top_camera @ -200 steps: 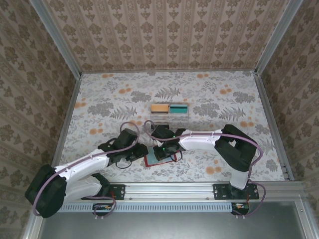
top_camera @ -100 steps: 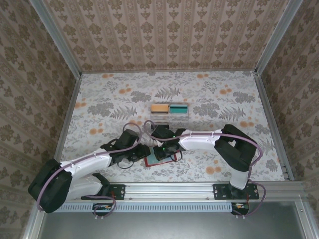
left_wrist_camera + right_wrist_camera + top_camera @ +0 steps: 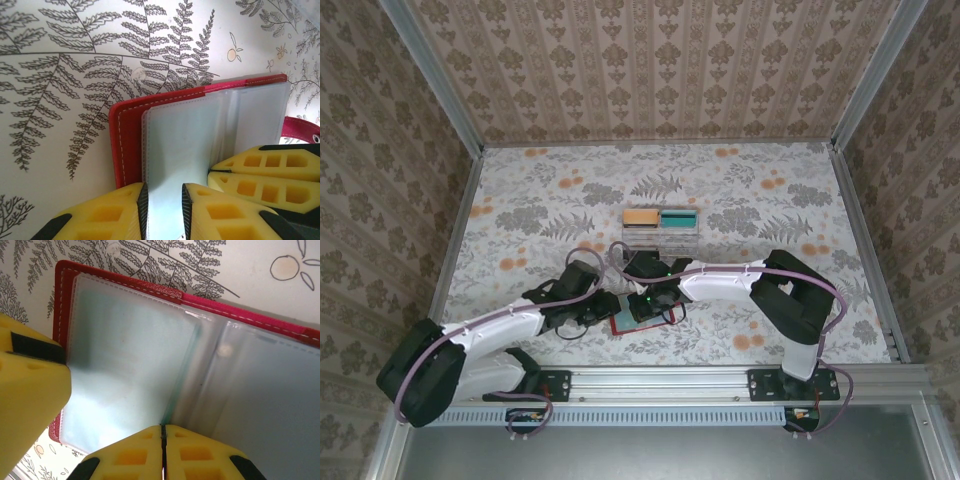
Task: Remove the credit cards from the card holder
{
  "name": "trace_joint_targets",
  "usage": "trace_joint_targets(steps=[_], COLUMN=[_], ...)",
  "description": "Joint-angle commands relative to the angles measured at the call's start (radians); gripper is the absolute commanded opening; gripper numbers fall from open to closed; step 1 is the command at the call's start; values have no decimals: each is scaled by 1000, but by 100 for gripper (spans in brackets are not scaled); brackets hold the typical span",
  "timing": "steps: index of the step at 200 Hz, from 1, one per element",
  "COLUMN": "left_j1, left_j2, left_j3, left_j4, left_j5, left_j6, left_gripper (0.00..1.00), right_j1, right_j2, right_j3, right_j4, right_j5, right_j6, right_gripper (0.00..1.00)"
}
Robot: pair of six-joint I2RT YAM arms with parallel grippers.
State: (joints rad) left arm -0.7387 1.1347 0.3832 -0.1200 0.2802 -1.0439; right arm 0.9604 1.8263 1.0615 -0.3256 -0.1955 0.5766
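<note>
Top external: left fingers (image 3: 162,210) narrowed onto card holder (image 3: 131,137) sleeve; right fingers (image 3: 162,452) stay closed.

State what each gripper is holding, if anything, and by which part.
The left gripper holds nothing; its fingers are apart over a clear plastic sleeve of the open card holder. The right gripper is shut, seemingly pressing on the sleeves.

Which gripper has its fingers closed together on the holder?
The right gripper: fingers meet at the card holder centre fold. The left gripper shows a gap.
</note>
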Motion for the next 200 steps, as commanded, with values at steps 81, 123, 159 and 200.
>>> trace_joint_targets(steps=[81,123,159,200], left_j1=[-17,-30,-38,-49], left_j2=[60,48,14,4], left_j3=[8,25,44,74], left_j4=[70,97,86,85], left_j5=[35,50,43,48], left_j6=[3,18,26,33], left_gripper=[26,26,26,25], right_j1=[6,6,6,-4], right_j2=[33,35,35,-30], right_j3=[14,16,16,-9], right_j4=[-50,-53,-50,-21], right_j5=[8,7,8,37], right_j6=[4,2,3,16], right_gripper=[10,11,12,21])
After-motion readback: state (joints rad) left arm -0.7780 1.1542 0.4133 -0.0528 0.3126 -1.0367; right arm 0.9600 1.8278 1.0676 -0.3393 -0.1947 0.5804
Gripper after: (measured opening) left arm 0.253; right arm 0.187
